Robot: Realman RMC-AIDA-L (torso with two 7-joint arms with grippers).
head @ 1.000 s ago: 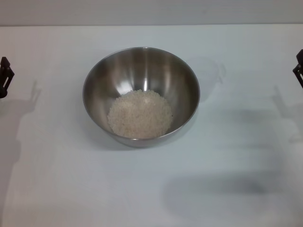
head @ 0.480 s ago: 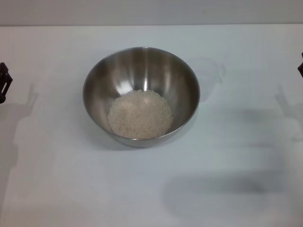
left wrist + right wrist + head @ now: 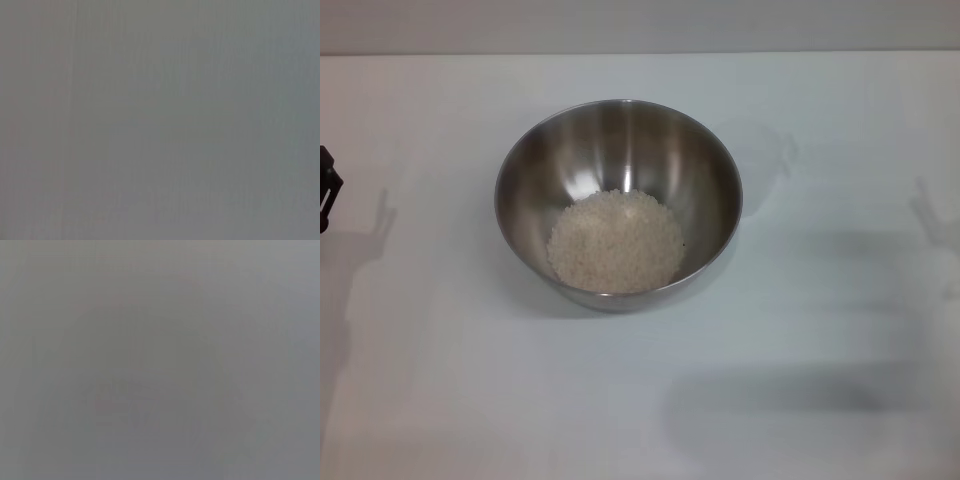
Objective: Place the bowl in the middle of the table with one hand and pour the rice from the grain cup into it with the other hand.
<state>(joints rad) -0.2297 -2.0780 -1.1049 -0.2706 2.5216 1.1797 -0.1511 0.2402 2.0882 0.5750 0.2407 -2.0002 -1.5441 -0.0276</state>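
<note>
Near edge of surface [image 3: 620,420]: bare, shadows only. Mid: bowl [image 3: 618,203] upright approx centre, rice [image 3: 616,242] heaped in bottom. Just beyond bowl, R side: grain cup [image 3: 760,155] upright, looked empty, faint. L gripper [image 3: 326,188] at far L edge, well apart from bowl; jaws state can't tell. R gripper not in view. Wrist views: blank grey. Judgement: placing + pouring done, nothing obvious left.
</note>
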